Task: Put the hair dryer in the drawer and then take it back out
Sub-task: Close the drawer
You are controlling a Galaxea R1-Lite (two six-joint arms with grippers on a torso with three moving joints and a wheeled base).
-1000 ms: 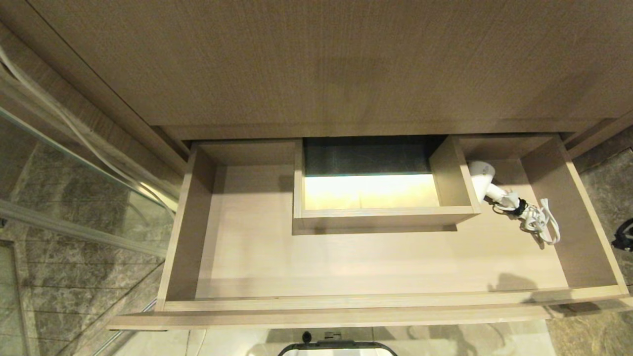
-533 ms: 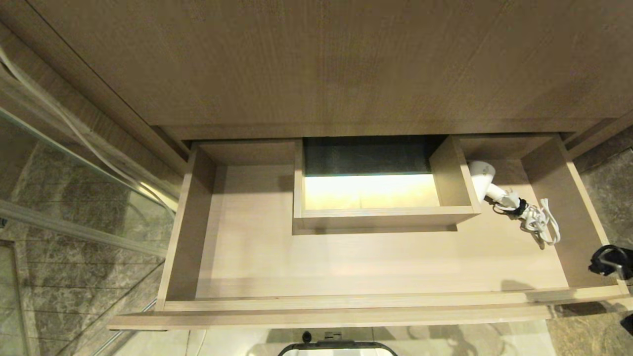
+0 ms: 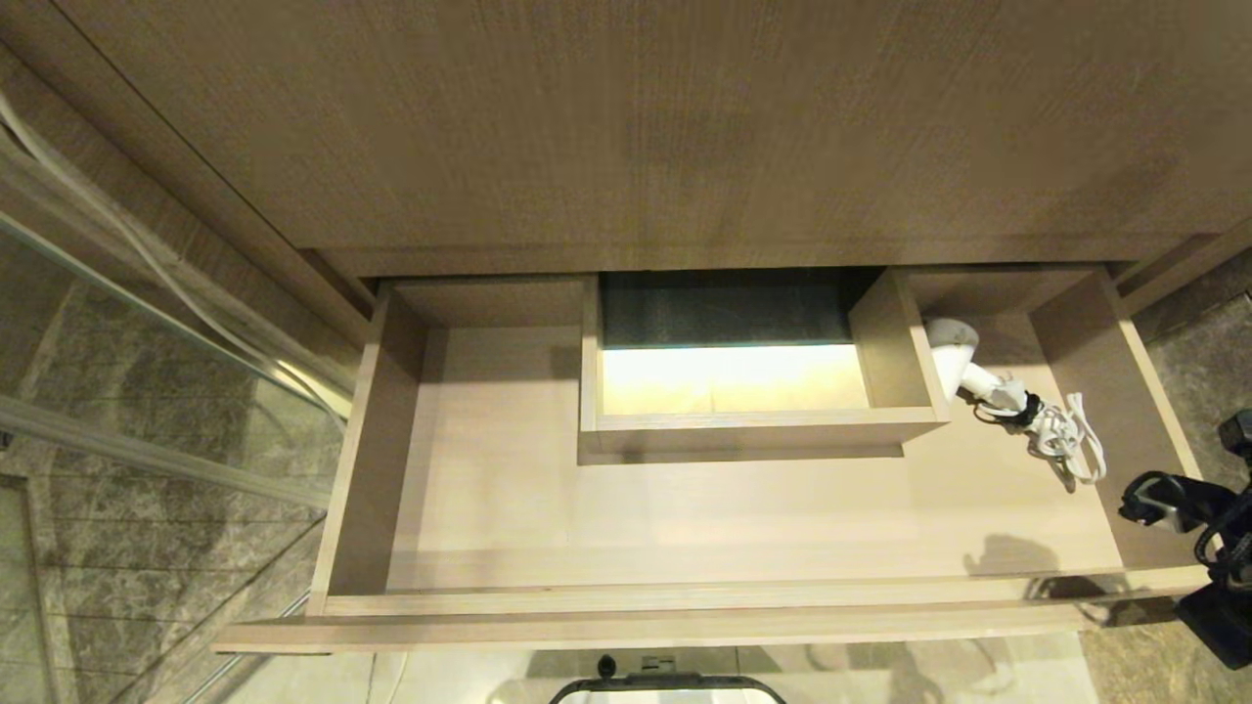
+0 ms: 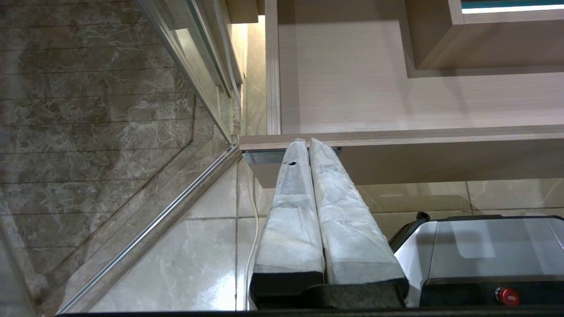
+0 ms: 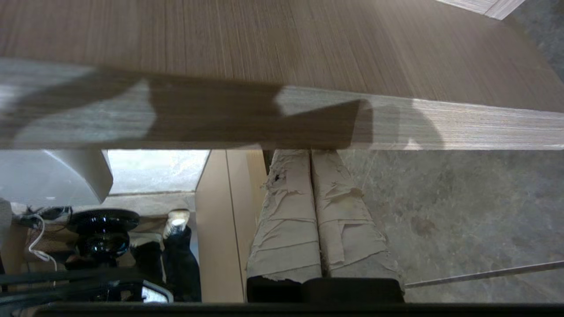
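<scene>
My right gripper [image 5: 310, 152] fingers wrapped in torn matt tape; drawer [image 3: 685, 518] matt light wood-grain; hair dryer [image 3: 954, 357] smooth white plastic; floor [image 4: 198, 246] glossy marble tile.

Left tool [image 4: 308, 143] closed, its two wrapped fingers [image 4: 291, 211] pressed together, tips just under the drawer [image 4: 396, 101] front's lip, perhaps touching. Pale drawer floor beyond, boxed cutout [image 4: 440, 48] at the back. Glossy floor tiles [image 4: 198, 246] below, glass partition [image 4: 189, 66] alongside, robot base [image 4: 484, 246] nearby.

Wood-grain cabinet panel [image 3: 665, 127] fills the far side. Grey marble floor tiles [image 3: 147, 577] and a glass partition with metal rail [image 3: 147, 450] are at left; glossy beige floor tiles [image 4: 198, 246] lie near. Warm light.
</scene>
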